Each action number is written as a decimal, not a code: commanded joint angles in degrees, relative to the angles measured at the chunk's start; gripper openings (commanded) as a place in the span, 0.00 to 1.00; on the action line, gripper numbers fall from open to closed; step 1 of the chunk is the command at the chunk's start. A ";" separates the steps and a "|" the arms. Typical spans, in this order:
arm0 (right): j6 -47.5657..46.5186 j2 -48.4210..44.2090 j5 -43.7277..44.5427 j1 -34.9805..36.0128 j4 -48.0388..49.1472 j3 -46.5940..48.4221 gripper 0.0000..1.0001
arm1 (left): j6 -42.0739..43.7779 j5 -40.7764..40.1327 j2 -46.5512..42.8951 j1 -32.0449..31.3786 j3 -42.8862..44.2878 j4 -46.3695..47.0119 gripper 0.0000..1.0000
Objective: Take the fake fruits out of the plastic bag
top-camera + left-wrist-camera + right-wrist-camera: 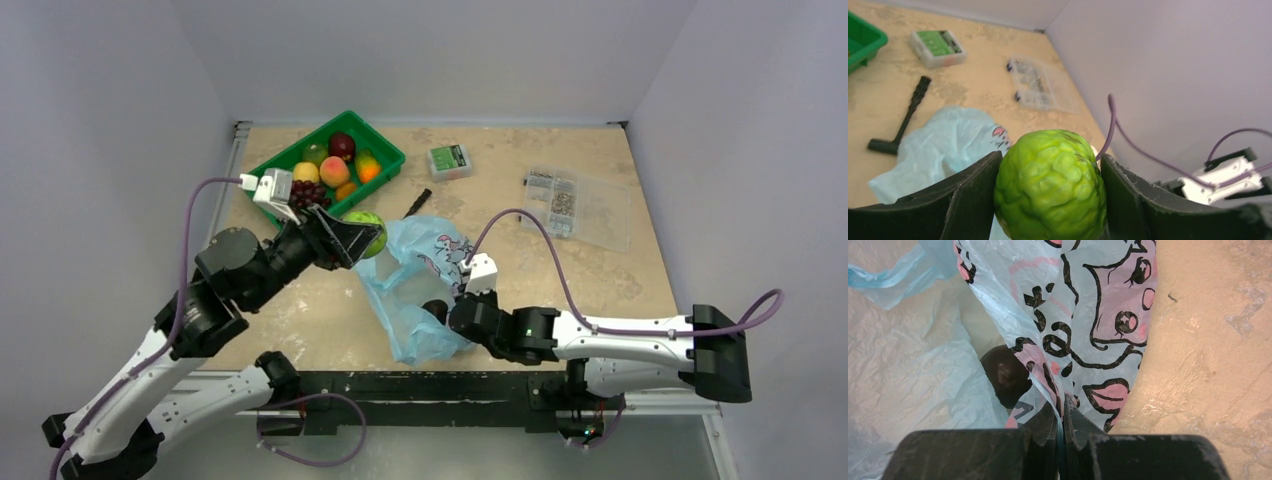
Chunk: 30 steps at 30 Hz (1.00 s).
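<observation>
My left gripper (pixel 362 238) is shut on a bumpy green round fruit (pixel 368 230), held above the table between the green tray (pixel 385 150) and the plastic bag (pixel 410 290); the fruit (pixel 1050 185) fills the gap between the fingers in the left wrist view. My right gripper (pixel 447 308) is shut on the bag's printed edge (pixel 1068 335). A dark round fruit (pixel 1004 375) lies inside the bag. The tray holds several fruits, among them a peach (pixel 334 171), a lemon (pixel 306 172) and a grape bunch (pixel 305 193).
A black tool (pixel 417 201) lies behind the bag. A small green-topped box (pixel 449 160) and a clear parts organiser (pixel 575 203) sit at the back right. White walls close in the table on three sides.
</observation>
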 commanded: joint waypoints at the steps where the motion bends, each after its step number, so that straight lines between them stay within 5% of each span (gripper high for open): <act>1: -0.32 -1.08 4.42 -0.27 -2.99 3.81 0.00 | 10.25 3.61 5.01 6.48 11.22 -28.84 0.00; 8: -8.28 -0.30 4.47 -0.32 -0.96 5.79 0.00 | 17.78 -7.60 11.79 23.33 12.98 -19.01 0.00; 13: -11.30 -0.80 2.66 -0.32 4.02 4.42 0.00 | 19.02 2.41 17.19 34.18 8.97 -4.04 0.00; 17: -11.38 -1.03 1.77 -0.29 3.91 4.35 0.00 | 18.86 5.01 24.66 39.64 10.80 -0.70 0.00; 26: -12.20 -2.85 0.03 -0.27 4.48 4.63 0.00 | 15.88 3.85 38.00 51.46 4.38 25.41 0.00; 30: -12.55 -3.91 0.51 -0.27 4.34 4.97 0.00 | 15.38 5.74 48.18 57.05 6.60 28.64 0.00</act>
